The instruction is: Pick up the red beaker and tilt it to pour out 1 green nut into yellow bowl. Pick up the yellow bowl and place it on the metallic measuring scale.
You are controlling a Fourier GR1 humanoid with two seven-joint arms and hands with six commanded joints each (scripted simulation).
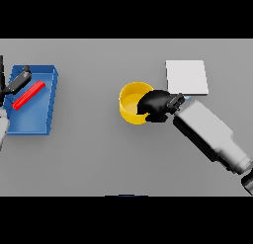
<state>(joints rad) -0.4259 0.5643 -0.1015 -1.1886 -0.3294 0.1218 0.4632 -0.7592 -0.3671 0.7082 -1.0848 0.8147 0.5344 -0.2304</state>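
The yellow bowl (132, 103) is gripped at its rim by the right hand (154, 104), ready for lifting onto the metallic measuring scale (187, 77); the left hand's (19, 80) grip cannot be judged.

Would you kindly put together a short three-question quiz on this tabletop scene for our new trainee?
1. True or false: the round yellow bowl already rests on the flat pale metallic scale.
2. Which hand is at the bowl's rim: A) the right hand, B) the left hand?
3. Fill in: the red cylindrical beaker lies on its side inside the ____ tray.

Key
1. False; the bowl sits on the grey table, beside the scale.
2. A; the left hand is over the tray's far corner.
3. Blue.
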